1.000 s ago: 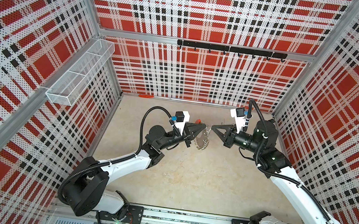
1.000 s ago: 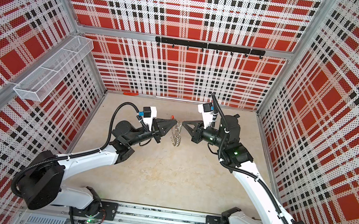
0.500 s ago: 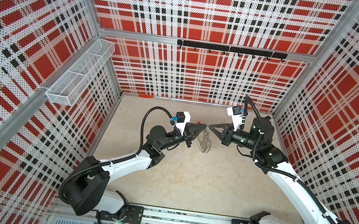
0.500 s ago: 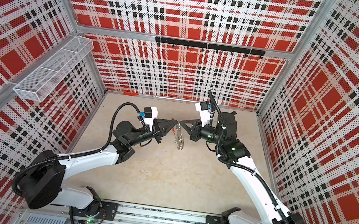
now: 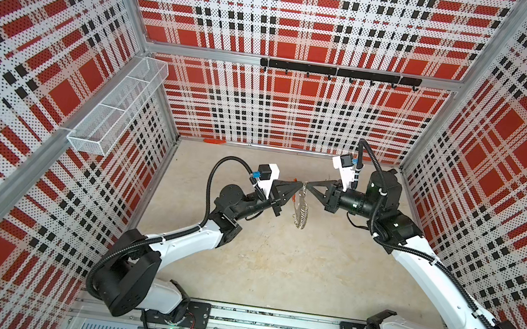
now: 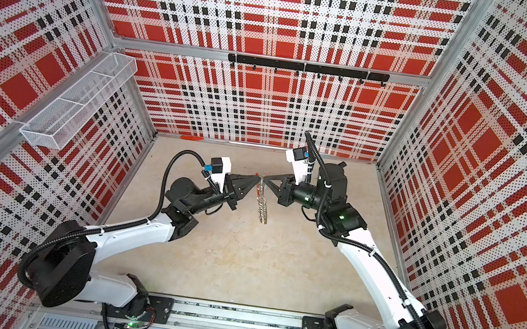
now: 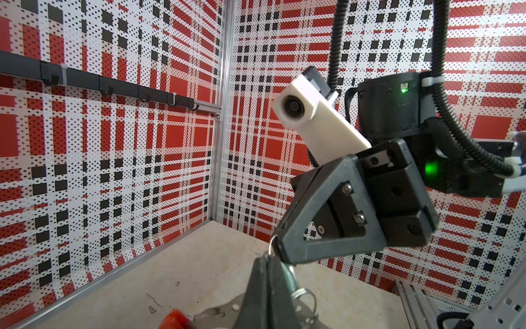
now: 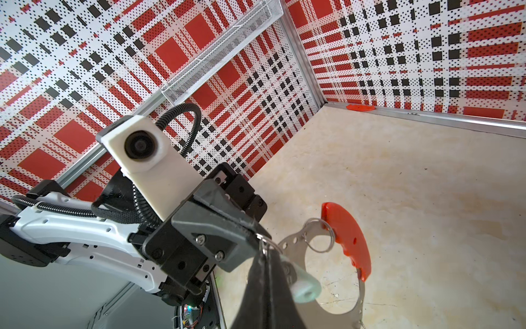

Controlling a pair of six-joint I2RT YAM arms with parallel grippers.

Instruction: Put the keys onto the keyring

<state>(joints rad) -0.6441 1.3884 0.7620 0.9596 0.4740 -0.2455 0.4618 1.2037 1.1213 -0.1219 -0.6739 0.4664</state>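
Both grippers meet tip to tip in the air over the table. My left gripper [image 5: 299, 185] [image 7: 269, 257] is shut on the keyring [image 5: 301, 209] [image 6: 263, 207], a grey metal hoop with a red segment [image 8: 347, 239] and small wire loops [image 8: 317, 235], which hangs edge-on below it. My right gripper [image 5: 311, 186] [image 8: 266, 255] is shut on the keys; only the pale teal tag [image 8: 306, 287] sticks out beside its fingers, and the metal key is hidden. The right tip touches a small wire ring [image 7: 271, 245] at the left tip.
A white wire basket [image 5: 115, 109] hangs on the left wall and a black hook rail [image 5: 338, 72] runs along the back wall. An orange-red strip [image 5: 214, 141] lies at the foot of the back wall. The arms' base rail [image 5: 268, 320] spans the front.
The right gripper has moved left and closed the gap to the left gripper's tip. The left arm has stayed in place, and the hanging keyring has turned edge-on.
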